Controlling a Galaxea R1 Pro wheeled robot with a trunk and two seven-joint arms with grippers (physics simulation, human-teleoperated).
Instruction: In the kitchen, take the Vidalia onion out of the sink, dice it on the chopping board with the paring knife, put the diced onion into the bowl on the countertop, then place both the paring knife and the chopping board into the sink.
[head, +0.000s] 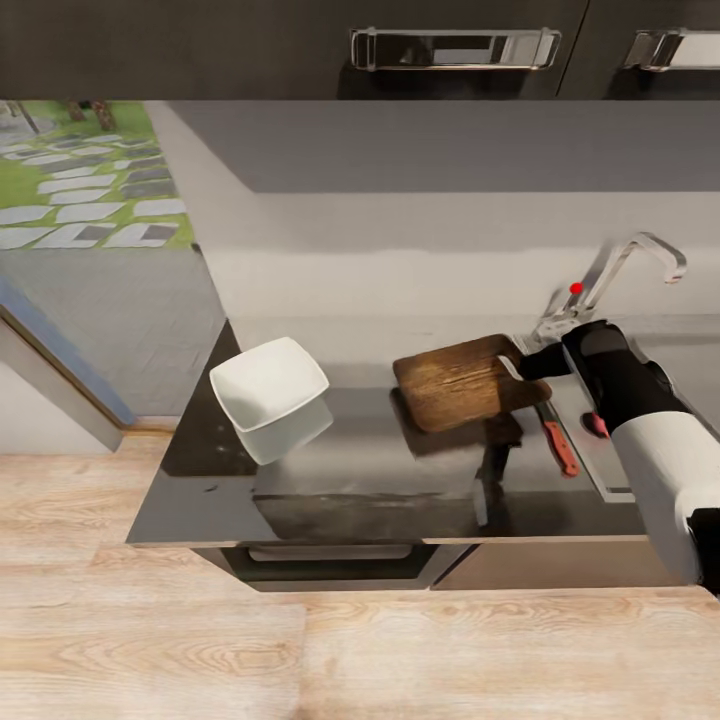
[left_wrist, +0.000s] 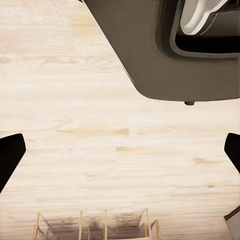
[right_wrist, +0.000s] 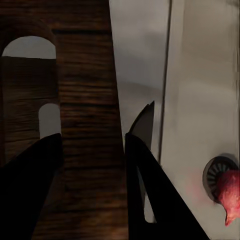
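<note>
The dark-brown chopping board (head: 458, 382) is over the grey countertop (head: 380, 480), seemingly raised a little above its own reflection. My right gripper (head: 520, 366) is shut on the board's handle end. In the right wrist view its fingers (right_wrist: 150, 200) straddle the wood strip (right_wrist: 90, 120) beside the slot. The paring knife (head: 560, 442) lies on the counter between board and sink, red handle nearest me; its blade tip (right_wrist: 145, 122) shows past a finger. The pinkish Vidalia onion (head: 597, 425) (right_wrist: 231, 192) rests in the sink (head: 607, 470) by the drain. The white bowl (head: 268, 385) stands left of the board. My left gripper (left_wrist: 120, 150) hangs open over the floor.
The chrome faucet (head: 625, 265) with its red knob (head: 576, 288) rises behind the sink. Dark upper cabinets (head: 300, 45) hang overhead. The counter ends at the left by a doorway onto a garden (head: 90, 180). Pale wood floor (head: 300, 650) lies before the counter.
</note>
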